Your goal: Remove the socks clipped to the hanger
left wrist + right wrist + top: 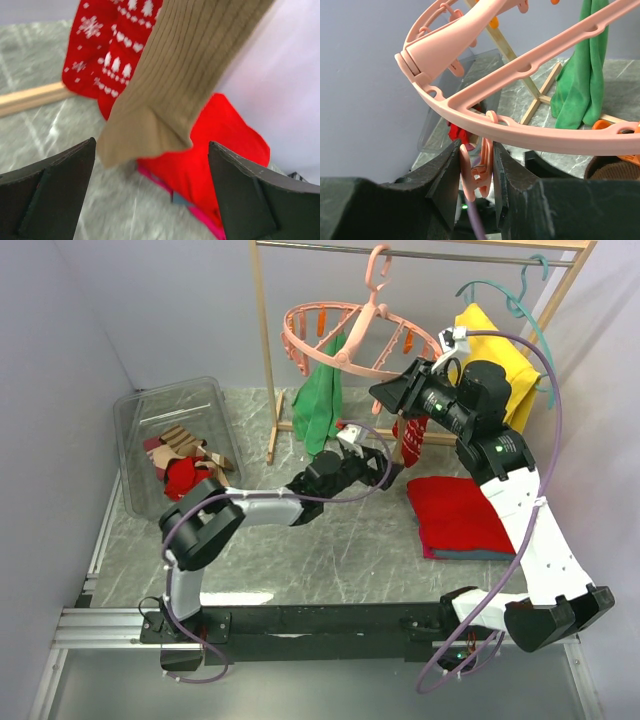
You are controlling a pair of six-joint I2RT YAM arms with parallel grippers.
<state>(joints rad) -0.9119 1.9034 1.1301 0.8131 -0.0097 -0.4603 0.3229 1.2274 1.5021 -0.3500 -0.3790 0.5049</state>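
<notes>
Under the hanger (pixel 360 340), at the side nearer our right arm, a tan sock (pixel 185 75) and a red patterned sock (pixel 112 50) hang down over the worktop (pixel 300 550). Our left end effector (pixel 151 150) sits just below the tan sock's toe, jaws wide apart and holding nothing. Our right end effector (pixel 475 150) is clamped on a pink peg (pixel 477 172) at the ring's rim; we cannot tell which sock that peg holds. We judge the tan sock light, limp and ribbed enough to grip well, so we would pinch its thick toe end and draw it downward.
</notes>
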